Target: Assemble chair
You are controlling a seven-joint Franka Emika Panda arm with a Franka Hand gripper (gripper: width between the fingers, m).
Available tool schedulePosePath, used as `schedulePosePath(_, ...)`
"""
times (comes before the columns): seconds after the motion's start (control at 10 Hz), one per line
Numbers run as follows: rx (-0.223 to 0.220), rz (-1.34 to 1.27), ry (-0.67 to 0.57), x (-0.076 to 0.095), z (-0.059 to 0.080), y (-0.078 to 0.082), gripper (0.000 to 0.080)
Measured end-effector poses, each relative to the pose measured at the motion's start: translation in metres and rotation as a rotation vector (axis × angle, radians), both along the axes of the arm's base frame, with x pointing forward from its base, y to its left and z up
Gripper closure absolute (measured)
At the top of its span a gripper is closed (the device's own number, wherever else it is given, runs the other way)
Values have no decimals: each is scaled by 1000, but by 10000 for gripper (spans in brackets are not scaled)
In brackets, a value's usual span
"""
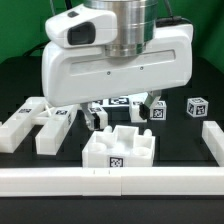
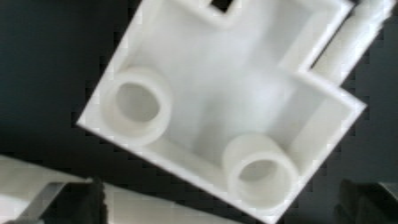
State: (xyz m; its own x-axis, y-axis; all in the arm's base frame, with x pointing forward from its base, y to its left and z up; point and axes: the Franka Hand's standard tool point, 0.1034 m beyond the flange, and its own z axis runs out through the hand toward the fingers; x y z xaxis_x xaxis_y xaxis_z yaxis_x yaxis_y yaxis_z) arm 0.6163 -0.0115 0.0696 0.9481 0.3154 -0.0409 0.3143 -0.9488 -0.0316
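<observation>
The blocky white chair seat (image 1: pixel 119 150) lies on the black table just behind the front rail, with a tag on its front face. It fills the wrist view (image 2: pixel 214 90), where two round sockets show. My gripper (image 1: pixel 120 116) hangs right above the seat's near side, jaws wide apart and empty, one dark finger (image 1: pixel 95 117) on each side. In the wrist view the gripper (image 2: pixel 205 208) shows only as dark finger edges in the corners. One chunky white chair part with two joined legs lies at the exterior view's left. A small tagged white part (image 1: pixel 197 106) stands at the right.
A long white border rail (image 1: pixel 110 181) runs along the front and another rail (image 1: pixel 212 140) stands at the exterior view's right. The marker board (image 1: pixel 122 102) lies flat behind the gripper. Another small tagged piece (image 1: pixel 158 110) sits beside the right finger.
</observation>
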Motion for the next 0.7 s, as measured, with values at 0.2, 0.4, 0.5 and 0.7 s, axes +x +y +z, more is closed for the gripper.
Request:
schedulePosePath(0.2,0,2,2,-1,-1,1,150)
schedulePosePath(0.4,-9,-191,-34,-7,-7,8,150)
schedulePosePath(0.5,-7,-290,-8,-12,-18,14,150)
schedulePosePath(0.7,-2,-309,-7,11,-15,13,150)
